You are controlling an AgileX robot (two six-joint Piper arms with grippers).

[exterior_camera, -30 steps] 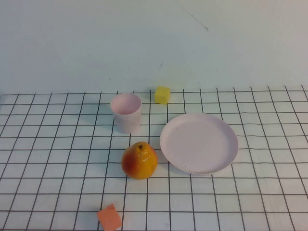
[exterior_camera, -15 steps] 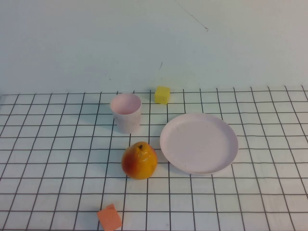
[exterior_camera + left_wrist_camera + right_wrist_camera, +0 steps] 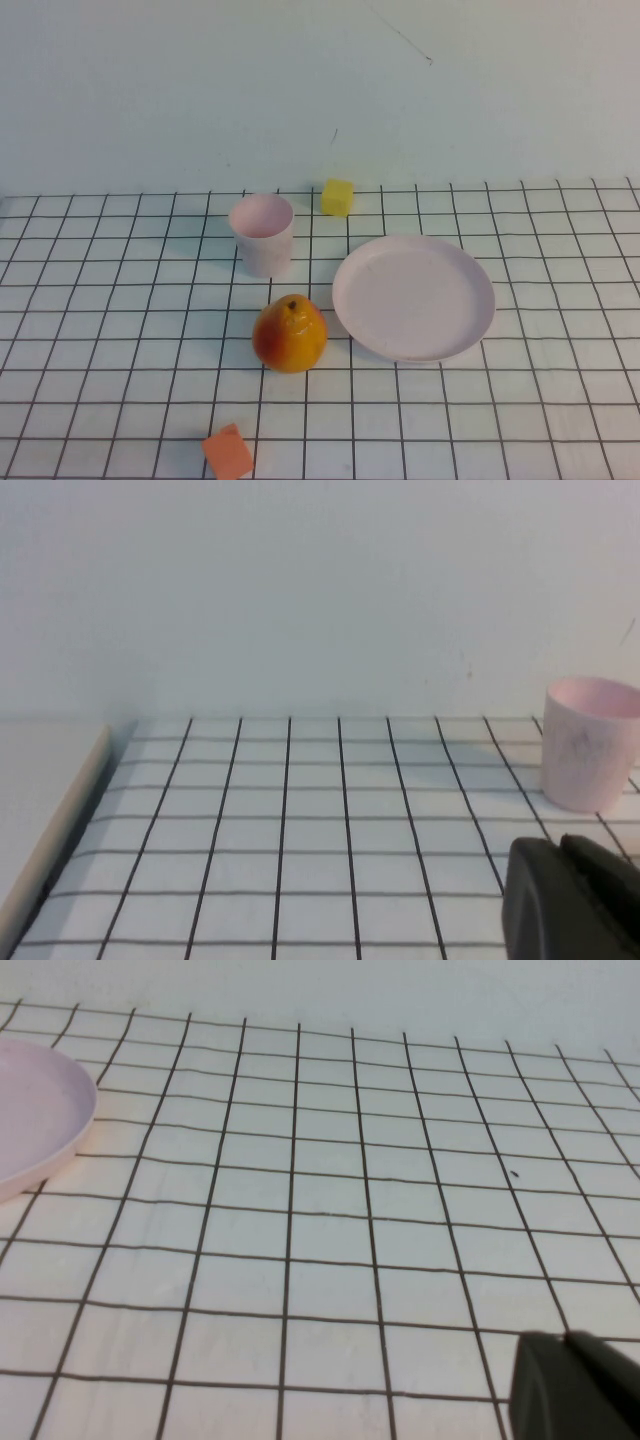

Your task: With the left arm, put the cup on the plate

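Left gripper [image 3: 572, 900]: only a dark piece of it shows at the edge of the left wrist view, high over the gridded table [image 3: 120, 400], the cup to one side and farther off; whether its fingers are apart or together cannot be told; absent from the high view.
Orange block [image 3: 228, 453]: near edge of the table, left of centre, lying at an angle to the grid lines.
Cup [image 3: 263, 234]: pale pink tumbler, upright, mouth open upward, standing on the table left of the plate and apart from it; nothing grips it; also visible in the left wrist view [image 3: 592, 742].
Pear [image 3: 290, 334]: orange-yellow, stem up, in front of the cup and just beside the plate's left rim.
Yellow block [image 3: 338, 197]: at the back of the table near the wall, behind and right of the cup.
Plate [image 3: 413, 297]: round, pale pink, flat on the table right of centre, bare; its edge shows in the right wrist view [image 3: 40, 1115].
Right gripper [image 3: 575, 1385]: a dark piece only, over open grid well apart from the plate; finger state cannot be told.
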